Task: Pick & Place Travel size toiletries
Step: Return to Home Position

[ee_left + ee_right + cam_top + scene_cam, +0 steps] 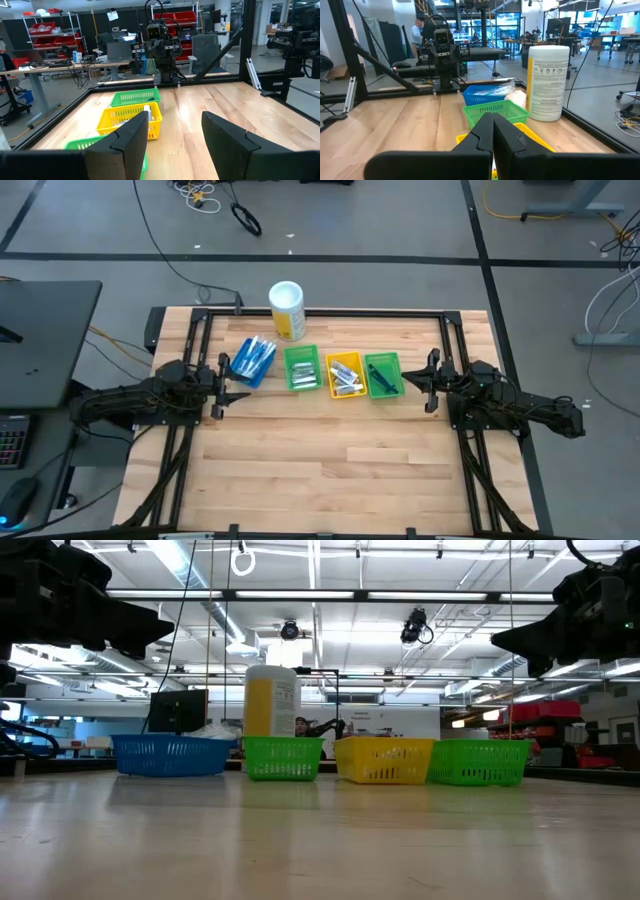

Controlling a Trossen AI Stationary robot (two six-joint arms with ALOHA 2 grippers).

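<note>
Toiletries [303, 372] are found in the bins at the far middle of the bench [330, 470]: toothbrushes [255, 356] in the blue bin [172, 754], toothpaste tubes [346, 378] in the yellow bin [385, 760], razors [381, 374] in the right green bin [480, 762]. All are judged light and slick, the tubes slightly squashy, and best pinched across mid-body. Long axes are laid at mixed angles in the bins, the toothbrushes slanted. The left gripper [174, 125] is partly open and empty beside the blue bin. The right gripper [493, 120] is closed on nothing beside the right green bin.
</note>
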